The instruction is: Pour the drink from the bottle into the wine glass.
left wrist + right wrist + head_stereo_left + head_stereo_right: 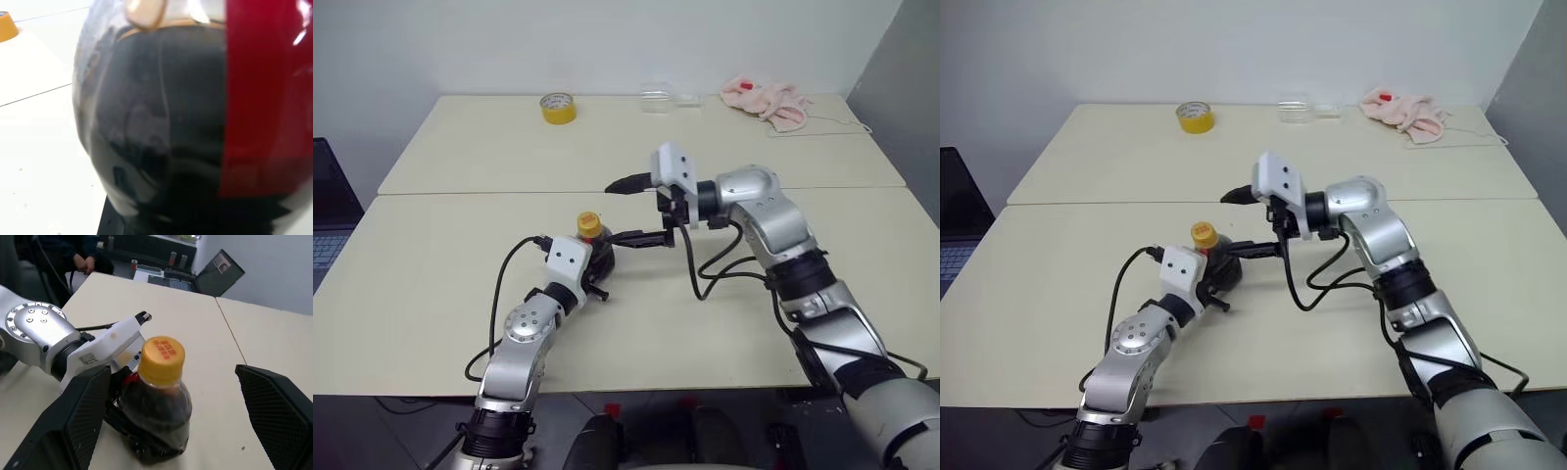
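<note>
The bottle (590,231), squat and clear with a yellow cap (162,358), stands on the near table. It holds the dark, almost black drink (161,122) beside a red label (264,98). My left gripper (600,264) is shut on its body from the near-left side. My right gripper (634,211) hangs wide open just right of the cap. In the right wrist view its two black fingers (73,421) stand either side of the bottle, apart from it. A clear colourless thing (658,97) at the far table edge looks like the wine glass lying down, but its shape is too faint to be sure.
A yellow tape roll (557,107) and a pink cloth (766,101) lie at the far edge. A seam (489,192) joins the two tables. A laptop (328,220) sits off the left side. A seated person (83,259) shows in the right wrist view.
</note>
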Motion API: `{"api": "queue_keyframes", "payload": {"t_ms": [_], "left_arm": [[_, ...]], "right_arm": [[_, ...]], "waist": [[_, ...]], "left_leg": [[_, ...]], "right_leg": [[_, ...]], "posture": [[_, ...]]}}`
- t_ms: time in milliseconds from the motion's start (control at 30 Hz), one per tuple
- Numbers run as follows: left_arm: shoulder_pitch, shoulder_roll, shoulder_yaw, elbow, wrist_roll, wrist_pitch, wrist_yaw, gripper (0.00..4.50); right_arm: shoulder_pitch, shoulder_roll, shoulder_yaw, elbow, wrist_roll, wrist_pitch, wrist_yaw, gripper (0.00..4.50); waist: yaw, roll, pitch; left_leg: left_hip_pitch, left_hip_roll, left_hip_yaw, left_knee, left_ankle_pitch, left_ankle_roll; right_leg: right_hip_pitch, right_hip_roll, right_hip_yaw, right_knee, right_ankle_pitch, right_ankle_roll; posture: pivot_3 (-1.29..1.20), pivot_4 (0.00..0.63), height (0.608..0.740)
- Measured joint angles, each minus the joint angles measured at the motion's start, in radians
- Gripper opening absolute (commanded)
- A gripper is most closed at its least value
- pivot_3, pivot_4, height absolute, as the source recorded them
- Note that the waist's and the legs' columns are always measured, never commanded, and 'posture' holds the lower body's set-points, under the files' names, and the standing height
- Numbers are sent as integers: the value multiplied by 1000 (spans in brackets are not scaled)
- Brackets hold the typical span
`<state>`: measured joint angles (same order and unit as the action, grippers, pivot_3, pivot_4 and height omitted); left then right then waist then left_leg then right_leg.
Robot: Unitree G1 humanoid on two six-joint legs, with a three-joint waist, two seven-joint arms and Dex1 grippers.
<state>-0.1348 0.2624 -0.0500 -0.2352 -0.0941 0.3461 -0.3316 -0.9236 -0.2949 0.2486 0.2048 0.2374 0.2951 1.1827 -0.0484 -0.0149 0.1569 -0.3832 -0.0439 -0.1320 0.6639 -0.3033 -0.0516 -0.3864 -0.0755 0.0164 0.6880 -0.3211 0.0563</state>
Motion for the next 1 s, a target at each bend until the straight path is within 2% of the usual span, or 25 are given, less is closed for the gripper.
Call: {"api": "queue_keyframes", "payload": {"t_ms": [100, 233, 333, 433, 1000], "left_arm": [[4, -3, 9, -6, -1, 12, 16, 739], [6, -6, 18, -12, -3, 24, 28, 739], [6, -13, 17, -12, -5, 26, 34, 739], [6, -13, 17, -12, -6, 26, 35, 739], [6, -15, 16, -11, -4, 25, 35, 738]], "right_arm": [[96, 11, -31, -156, 42, 119, -92, 4359], [167, 126, -56, -309, 60, 230, -309, 4359], [168, 202, -48, -359, 56, 267, -429, 4359], [168, 224, -20, -369, 48, 284, -488, 4359], [168, 171, 88, -356, -29, 268, -512, 4359]], "waist": [[-1, 0, 0], [-7, 0, 0], [-6, 0, 0], [-5, 0, 0], [-5, 0, 0]], "left_leg": [[0, 1, 0, -1, 0, 0], [1, 2, 0, -1, 0, 0], [1, 1, 0, -1, 0, 0], [1, 0, 0, 0, 0, 0], [1, 0, 0, -1, 0, 0]], "right_leg": [[-1, 0, 1, 1, 0, 0], [-2, 1, 0, 3, 0, 0], [-2, 1, 0, 3, 0, 0], [-1, 1, 0, 2, 0, 0], [-1, 1, 0, 2, 0, 0]], "posture": [[0, 150, 740], [0, 150, 740], [0, 150, 740], [0, 150, 740], [0, 150, 740]]}}
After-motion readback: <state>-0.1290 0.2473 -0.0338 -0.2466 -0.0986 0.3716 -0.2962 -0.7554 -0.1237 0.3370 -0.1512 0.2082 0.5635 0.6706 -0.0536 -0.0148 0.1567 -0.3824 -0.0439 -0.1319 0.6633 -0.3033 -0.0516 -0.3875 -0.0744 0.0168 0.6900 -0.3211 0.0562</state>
